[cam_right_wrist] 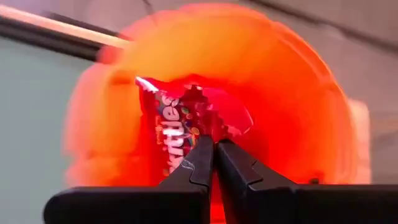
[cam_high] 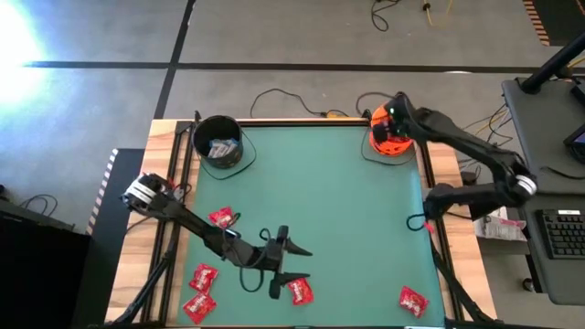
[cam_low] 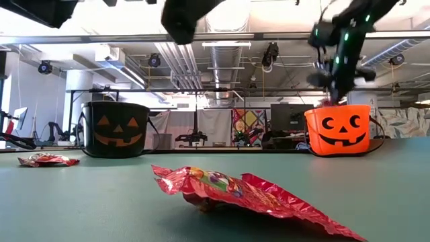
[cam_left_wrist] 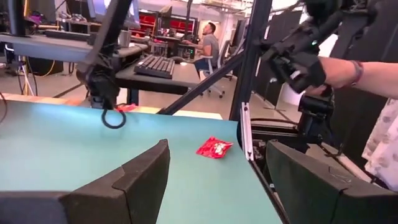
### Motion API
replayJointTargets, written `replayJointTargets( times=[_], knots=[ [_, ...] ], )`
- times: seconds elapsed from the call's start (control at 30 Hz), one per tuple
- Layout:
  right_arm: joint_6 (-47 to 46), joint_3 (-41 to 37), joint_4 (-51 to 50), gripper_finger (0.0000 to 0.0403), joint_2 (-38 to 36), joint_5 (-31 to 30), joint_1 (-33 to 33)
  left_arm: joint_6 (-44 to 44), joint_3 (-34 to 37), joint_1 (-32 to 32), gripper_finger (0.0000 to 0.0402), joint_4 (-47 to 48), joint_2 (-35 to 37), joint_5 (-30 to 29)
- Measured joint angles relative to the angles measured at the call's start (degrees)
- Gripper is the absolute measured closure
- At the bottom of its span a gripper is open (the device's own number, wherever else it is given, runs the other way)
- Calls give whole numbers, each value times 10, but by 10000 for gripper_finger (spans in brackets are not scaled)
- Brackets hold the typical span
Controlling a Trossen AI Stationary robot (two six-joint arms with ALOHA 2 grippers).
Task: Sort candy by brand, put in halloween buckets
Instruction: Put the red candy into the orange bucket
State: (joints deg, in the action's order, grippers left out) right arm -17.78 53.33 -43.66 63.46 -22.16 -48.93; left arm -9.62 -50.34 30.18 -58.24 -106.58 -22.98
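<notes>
Nearest the front edge, about 6 o'clock on the mat (cam_high: pixel 338 201), the left gripper (cam_high: pixel 285 262) hovers with its jaws spread wide and empty. A red packet (cam_high: pixel 300 291) lies just beside its near finger, which suggests it is lined up for the next pick. More red packets sit at 7 o'clock (cam_high: pixel 202 276), one more by the left arm at 8 o'clock (cam_high: pixel 222 217), and a lone packet (cam_high: pixel 413 300) at 5 o'clock, all loose and unsorted.

Far back at 11 o'clock stands the black bucket (cam_high: pixel 218 142), with pale wrappers showing inside, so it seems to be taking the other brand.

At 1 o'clock the right gripper (cam_right_wrist: pixel 215 152) hangs over the orange bucket (cam_high: pixel 391 137), jaws pinched together on a red Skittles packet (cam_right_wrist: pixel 180 121), held above the opening, presumably so that it drops among the reds.
</notes>
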Motion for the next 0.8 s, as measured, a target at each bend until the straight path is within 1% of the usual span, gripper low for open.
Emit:
replayJointTargets(
  times=[0.03, 0.17, 0.27, 0.33, 0.43, 0.53, 0.6, 0.67, 0.73, 0.8],
  knots=[
    [-2, 0, 3, 393, 16, 4, -22, -4, -12, 0, 150, 0, -12, 0],
    [-19, 19, 40, 381, 63, 17, -19, -28, -64, 7, 150, 12, -57, 2],
    [-10, 27, 24, 358, 85, 5, -26, -29, -97, 18, 150, 32, -79, 16],
    [-11, 37, 23, 334, 94, -10, -30, -25, -117, 24, 150, 52, -86, 16],
    [-5, 49, -7, 288, 97, -15, -27, -20, -132, 29, 150, 96, -82, 15],
    [-2, 61, -34, 243, 74, -20, -15, -13, -142, 33, 150, 137, -69, 10],
    [9, 67, -46, 219, 34, -25, 16, -12, -147, 36, 150, 156, -60, 9],
    [12, 65, -64, 203, -18, -19, 78, -12, -149, 38, 150, 164, -58, 9],
    [-7, 55, -77, 194, -76, -14, 167, -11, -148, 39, 150, 171, -58, 10],
    [-50, 43, -97, 192, -129, -4, 270, -11, -148, 38, 150, 181, -58, 10]
  ],
)
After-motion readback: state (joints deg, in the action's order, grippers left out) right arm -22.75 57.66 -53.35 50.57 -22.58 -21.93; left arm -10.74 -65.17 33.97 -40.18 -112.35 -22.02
